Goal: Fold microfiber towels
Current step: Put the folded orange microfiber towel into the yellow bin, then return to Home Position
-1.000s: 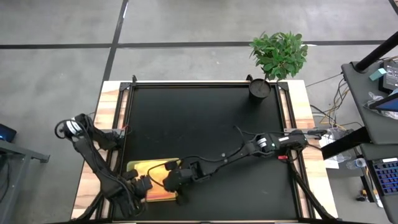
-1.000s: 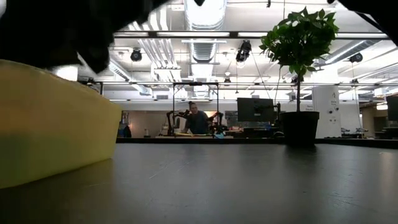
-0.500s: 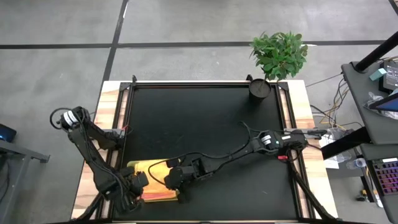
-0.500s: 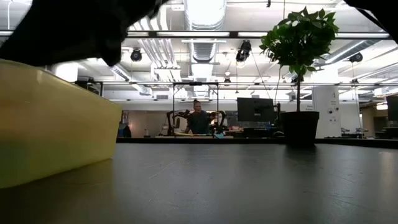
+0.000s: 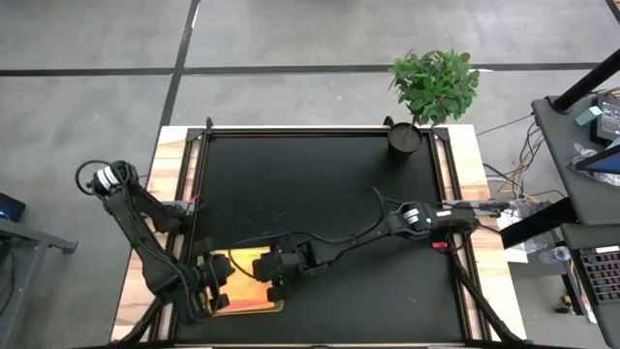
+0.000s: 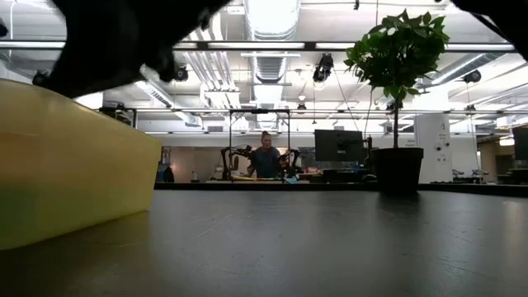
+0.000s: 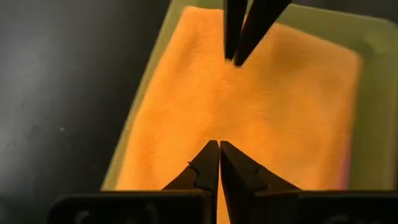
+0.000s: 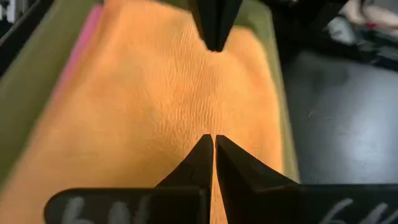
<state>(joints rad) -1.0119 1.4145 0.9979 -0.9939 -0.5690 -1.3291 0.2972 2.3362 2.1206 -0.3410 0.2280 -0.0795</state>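
Wrist views show us both grippers, left (image 7: 218, 144) and right (image 8: 213, 138), fingers together, facing across the soft orange microfiber towel (image 7: 249, 106).

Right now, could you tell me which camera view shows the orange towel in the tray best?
The left wrist view: the orange towel fills it, flat in the lime-green tray. The right wrist view shows it too, with a pink towel's edge beside it. The high view shows it partly covered by arms; the low view shows only the tray's wall.

One camera hangs overhead, looking straight down. Another sits at tabletop level beside the tray (image 6: 74, 165), facing the room. Each wrist camera peers close past its fingers at the orange towel (image 7: 249, 118), facing the other.
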